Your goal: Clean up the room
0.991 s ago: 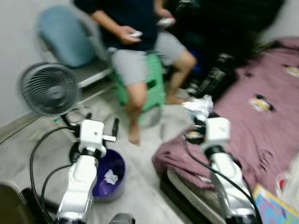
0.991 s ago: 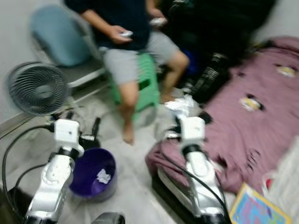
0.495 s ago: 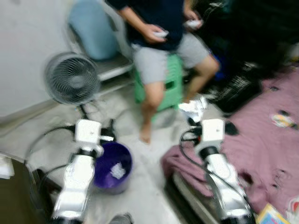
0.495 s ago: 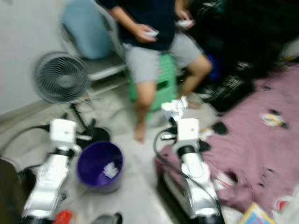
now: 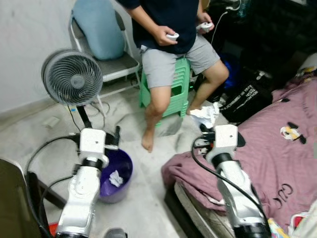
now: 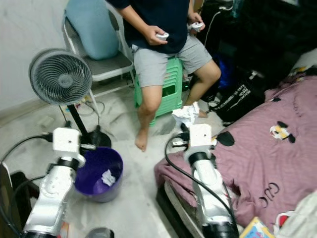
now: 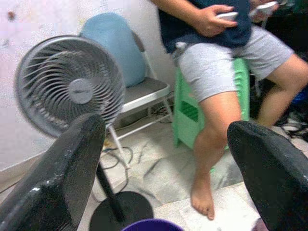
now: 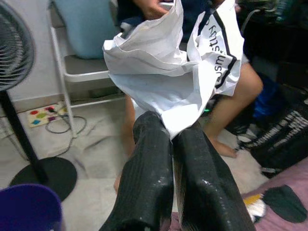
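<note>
My right gripper (image 8: 171, 130) is shut on a crumpled white paper (image 8: 163, 72) with black print, held over the floor by the bed corner; the same paper (image 5: 208, 114) sticks up past the wrist. A purple bin (image 5: 119, 174) stands on the floor under my left arm, with a small crumpled paper (image 5: 115, 177) inside. My left gripper (image 5: 117, 135) hovers high above the bin, open, its two black fingers (image 7: 62, 178) wide apart and nothing between them. The bin's rim (image 7: 154, 224) also peeks in along one edge of the left wrist view.
A person (image 5: 171, 44) sits on a green stool (image 5: 176, 91) straight ahead, bare feet on the floor. A standing fan (image 5: 72, 77) with cables and a chair with a blue cushion (image 5: 99, 29) are at the left. A mauve-covered bed (image 5: 282, 153) and a black bag (image 5: 247, 96) are at the right.
The whole picture has shifted and sharpened, so the camera moved. Both arms have moved and turned a little too, and the right gripper still holds the paper.
</note>
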You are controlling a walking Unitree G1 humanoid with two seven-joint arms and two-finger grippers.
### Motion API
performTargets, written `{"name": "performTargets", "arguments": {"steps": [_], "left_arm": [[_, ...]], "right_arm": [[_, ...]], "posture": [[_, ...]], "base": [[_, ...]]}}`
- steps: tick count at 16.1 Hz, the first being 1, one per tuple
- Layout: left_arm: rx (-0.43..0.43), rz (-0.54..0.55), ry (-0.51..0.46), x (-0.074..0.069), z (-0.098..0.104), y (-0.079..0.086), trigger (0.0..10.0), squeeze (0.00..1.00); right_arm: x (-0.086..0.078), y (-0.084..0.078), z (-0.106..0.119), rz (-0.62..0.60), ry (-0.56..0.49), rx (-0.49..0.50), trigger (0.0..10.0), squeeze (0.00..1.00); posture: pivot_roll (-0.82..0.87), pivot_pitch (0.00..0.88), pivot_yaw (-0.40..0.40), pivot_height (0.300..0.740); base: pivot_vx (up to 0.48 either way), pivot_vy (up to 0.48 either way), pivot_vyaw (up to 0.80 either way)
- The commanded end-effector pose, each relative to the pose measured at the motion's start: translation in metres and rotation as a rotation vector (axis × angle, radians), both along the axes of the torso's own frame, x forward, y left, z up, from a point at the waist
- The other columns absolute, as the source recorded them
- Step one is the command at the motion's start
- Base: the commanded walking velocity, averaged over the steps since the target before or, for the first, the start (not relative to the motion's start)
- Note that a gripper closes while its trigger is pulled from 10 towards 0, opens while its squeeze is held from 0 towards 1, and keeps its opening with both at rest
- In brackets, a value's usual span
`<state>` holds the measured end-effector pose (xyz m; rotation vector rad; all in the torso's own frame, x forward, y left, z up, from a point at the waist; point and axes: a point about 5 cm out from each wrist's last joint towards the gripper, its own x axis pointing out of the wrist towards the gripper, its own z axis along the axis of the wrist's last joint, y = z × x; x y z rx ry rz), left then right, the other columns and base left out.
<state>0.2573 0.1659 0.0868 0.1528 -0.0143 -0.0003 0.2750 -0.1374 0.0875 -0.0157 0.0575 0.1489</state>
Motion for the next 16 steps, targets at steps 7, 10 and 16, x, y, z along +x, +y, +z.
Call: {"name": "performTargets", "arguments": {"steps": [7, 10, 16], "left_arm": [[0.005, -0.016, 0.004, 0.0014, 0.0016, -0.0018, 10.0, 0.00], [0.008, -0.023, 0.002, 0.0026, 0.0021, -0.0025, 10.0, 0.00], [0.016, -0.028, -0.006, 0.0044, 0.0039, -0.0034, 10.0, 0.00]], "right_arm": [[0.0020, 0.0063, 0.0043, 0.036, -0.026, -0.029, 10.0, 0.00], [0.0024, 0.0067, 0.0044, 0.036, -0.027, -0.025, 10.0, 0.00], [0.0039, 0.0074, 0.0055, 0.038, -0.032, -0.024, 10.0, 0.00]], "posture": [[0.09, 0.000, -0.042, 0.740], [0.09, 0.000, -0.041, 0.740], [0.08, 0.000, -0.038, 0.740]], "base": [[0.000, 0.000, 0.46], [0.000, 0.000, 0.80], [0.000, 0.000, 0.80]]}}
